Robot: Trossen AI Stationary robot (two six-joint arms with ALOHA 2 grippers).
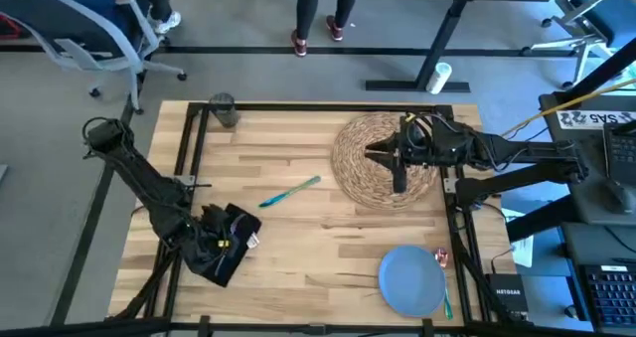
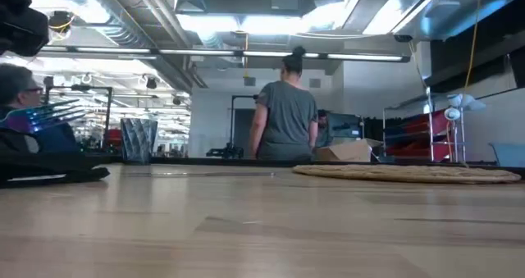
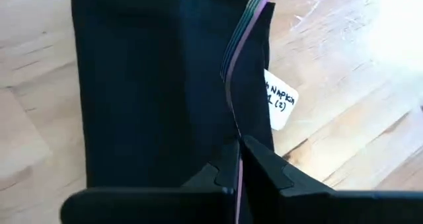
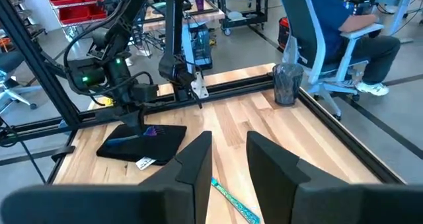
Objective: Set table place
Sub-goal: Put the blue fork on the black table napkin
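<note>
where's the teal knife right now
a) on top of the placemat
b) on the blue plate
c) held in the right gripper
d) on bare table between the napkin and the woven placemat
d: in the high view the teal knife lies on the bare wood of the table, between the black napkin and the woven placemat, well apart from the blue plate.

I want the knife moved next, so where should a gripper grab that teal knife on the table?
Grip the teal knife mid-handle from straight above, jaws across its narrow width. It lies flat and diagonal on bare table, clear of the placemat, so a top-down pinch seems best.
</note>
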